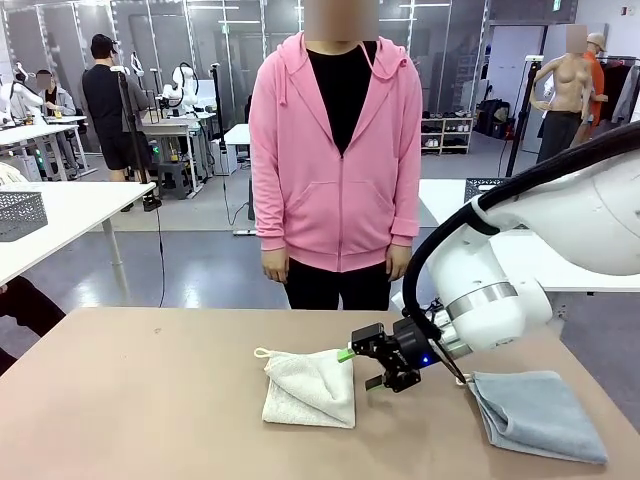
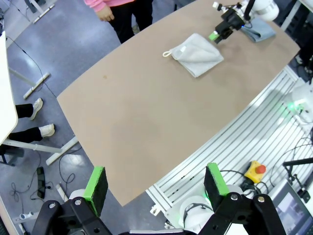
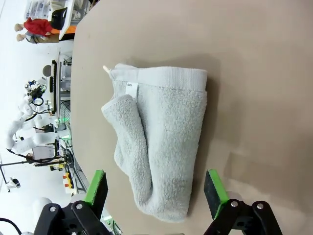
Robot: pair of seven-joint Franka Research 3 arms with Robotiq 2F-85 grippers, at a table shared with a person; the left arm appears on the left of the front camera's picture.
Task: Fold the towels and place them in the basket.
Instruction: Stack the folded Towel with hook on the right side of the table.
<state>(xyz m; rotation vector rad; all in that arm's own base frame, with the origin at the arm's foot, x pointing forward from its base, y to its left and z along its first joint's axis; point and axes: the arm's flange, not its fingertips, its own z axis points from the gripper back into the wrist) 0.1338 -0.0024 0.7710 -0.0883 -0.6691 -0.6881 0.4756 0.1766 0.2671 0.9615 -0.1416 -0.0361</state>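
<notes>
Towels lie on the desk [image 1: 150, 390] before me: the cream-white towel [image 1: 311, 388] folded near the middle, its corner loop pointing to my left, and the blue-grey towel [image 1: 540, 412] folded at my right edge. My right gripper [image 1: 375, 365] hovers just beside the cream towel's right edge, jaws apart and holding nothing. My left gripper [image 2: 155, 182] hangs above the desk's near left end, well apart from both towels, jaws apart and holding nothing. A person in a pink hoodie [image 1: 336, 150] stands across the desk.

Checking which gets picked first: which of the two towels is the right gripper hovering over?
The cream-white towel with the corner loop, mid-table; the right gripper is open at its edge. The blue-grey towel lies apart, nearer the table's right end.
</notes>
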